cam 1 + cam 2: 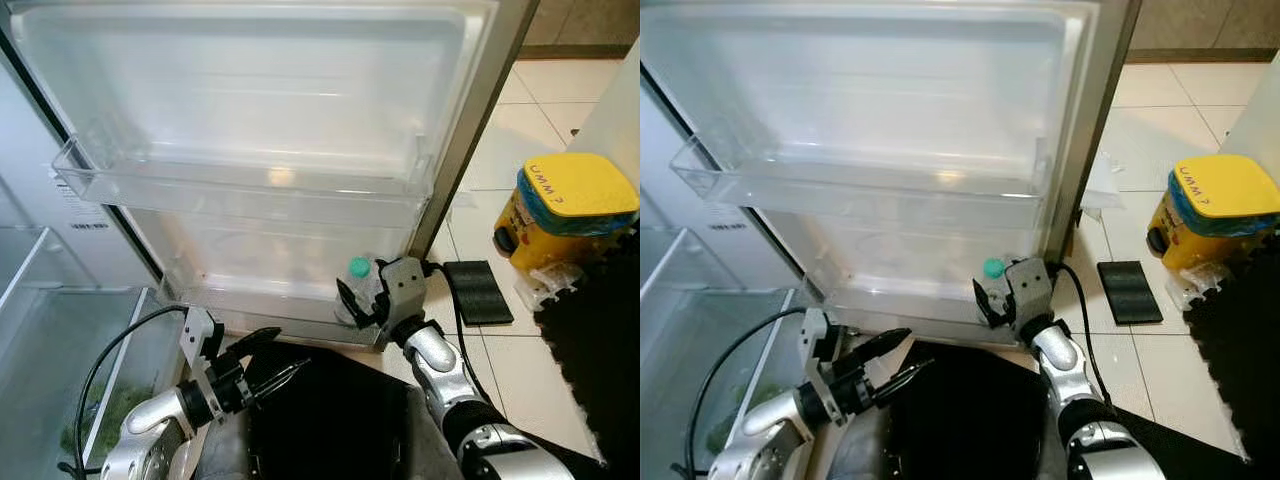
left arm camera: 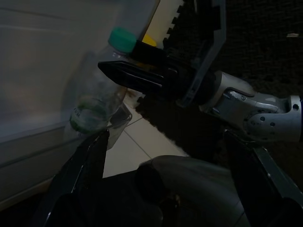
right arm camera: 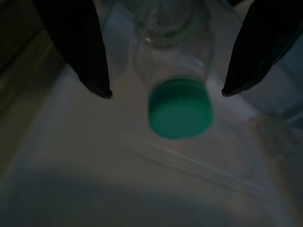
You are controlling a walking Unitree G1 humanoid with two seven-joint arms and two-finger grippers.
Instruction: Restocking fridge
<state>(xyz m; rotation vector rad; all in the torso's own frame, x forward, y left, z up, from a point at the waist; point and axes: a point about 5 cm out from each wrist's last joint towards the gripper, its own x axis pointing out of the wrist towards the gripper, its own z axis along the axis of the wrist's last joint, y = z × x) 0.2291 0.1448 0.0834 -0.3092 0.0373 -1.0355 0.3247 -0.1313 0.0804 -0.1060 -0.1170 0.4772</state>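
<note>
- The clear plastic bottle with a green screw cap (image 1: 359,283) stands upright in the lowest clear door shelf of the open white fridge door (image 1: 250,297), at that shelf's right end, by the door's outer edge.
- The right tool (image 3: 165,92) sits right at the bottle, fingers spread to either side of the cap with daylight between pads and plastic, so it reads as released, not grasping.
- The left tool (image 1: 262,360) hangs below the door shelf, spread open and carrying nothing.
- My call: one bottle is in; the bin above it, the wide clear upper door shelf (image 1: 240,185), looks bare, so plenty of restocking could be left.
- No further stock is visible near the door shelf.
- Writing: the yellow-lidded yellow container (image 1: 572,205) on the tiled floor, well to the right of the door, has dark handwriting on its lid, roughly "UMM 7", not certain.
- The bottle's label is too blurred to read.
- A small sticker (image 1: 72,200) on the fridge body left of the door shelf has print too small to make out.
</note>
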